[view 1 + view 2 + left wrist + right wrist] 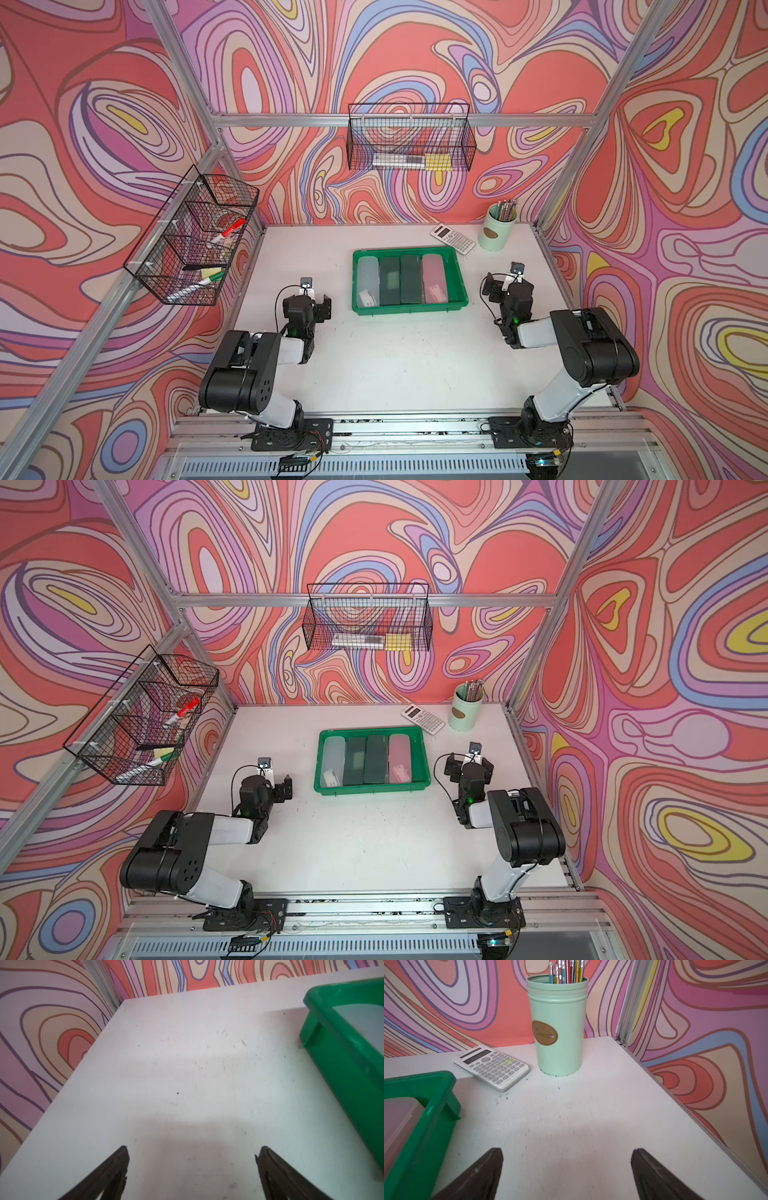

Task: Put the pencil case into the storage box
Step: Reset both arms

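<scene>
Top views both show a white counter [386,365], scuffed and speckled with dark marks. The storage box [409,308] stands on its middle, between the two arms. It is a shallow rectangular tray of bright-green plastic with a raised, lipped rim. The left fingers [112,1174] hover over bare counter to the box's left, near but clear of it, spread wide with nothing between them. The left wrist view catches one corner of the green box. The right fingers [654,1176] hover to the box's right, also apart from it, spread wide and empty.

Two black wire baskets hang on the walls: a left basket [187,249] holding a red-capped marker [228,230], and a back basket [409,141].

Four pencil cases lie flat inside the box, side by side across its width. From the robot's left they are a clear frosted case [368,276], a dark green case [389,280], a second dark green case [410,277] and a pink translucent case [434,276]. All are long plastic boxes.

Near the far right corner stands a mint-green tin [558,1053], ribbed near its top and full of pencils [566,970]. Just beside it lies a white calculator [492,1067] with grey keys; its brand line is too small to read. The tin's oval tan badge [545,1033] reads "Sweet".
</scene>
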`<action>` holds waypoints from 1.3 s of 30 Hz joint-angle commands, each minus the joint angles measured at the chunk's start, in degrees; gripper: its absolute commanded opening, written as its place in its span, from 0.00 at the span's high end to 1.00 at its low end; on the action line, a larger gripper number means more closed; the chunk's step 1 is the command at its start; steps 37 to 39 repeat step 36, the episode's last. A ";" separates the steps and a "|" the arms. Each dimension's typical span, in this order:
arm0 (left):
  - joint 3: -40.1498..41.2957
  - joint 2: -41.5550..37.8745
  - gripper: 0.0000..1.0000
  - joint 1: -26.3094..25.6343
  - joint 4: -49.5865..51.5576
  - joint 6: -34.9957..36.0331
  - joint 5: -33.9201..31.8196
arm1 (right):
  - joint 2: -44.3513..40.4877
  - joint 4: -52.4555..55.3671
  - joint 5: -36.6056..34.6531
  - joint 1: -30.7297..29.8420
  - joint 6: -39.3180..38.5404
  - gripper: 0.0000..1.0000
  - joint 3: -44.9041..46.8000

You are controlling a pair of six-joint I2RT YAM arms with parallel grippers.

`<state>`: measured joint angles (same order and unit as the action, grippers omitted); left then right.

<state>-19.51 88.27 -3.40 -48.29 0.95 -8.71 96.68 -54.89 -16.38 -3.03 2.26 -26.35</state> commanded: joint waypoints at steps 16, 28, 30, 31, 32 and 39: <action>-1.76 -0.03 0.01 1.20 -3.21 -1.98 0.03 | 0.74 -2.07 0.57 0.23 0.22 0.02 0.51; -1.94 0.06 0.01 1.09 -2.95 -1.89 0.43 | 0.79 -2.05 0.63 0.25 0.20 0.02 0.49; -2.19 0.23 0.01 1.11 -2.60 -1.99 0.61 | 0.83 -2.04 0.63 0.25 0.18 0.02 0.51; -2.29 0.28 0.01 1.24 -2.37 -2.01 0.86 | 0.76 -1.97 0.62 0.27 0.13 0.02 0.51; -2.38 0.24 0.01 1.29 -2.17 -2.01 1.12 | 0.72 -2.05 0.64 0.30 0.22 0.02 0.51; -2.11 -0.03 0.01 1.31 -2.51 -1.83 1.07 | 0.79 -2.03 0.64 0.24 0.14 0.02 0.51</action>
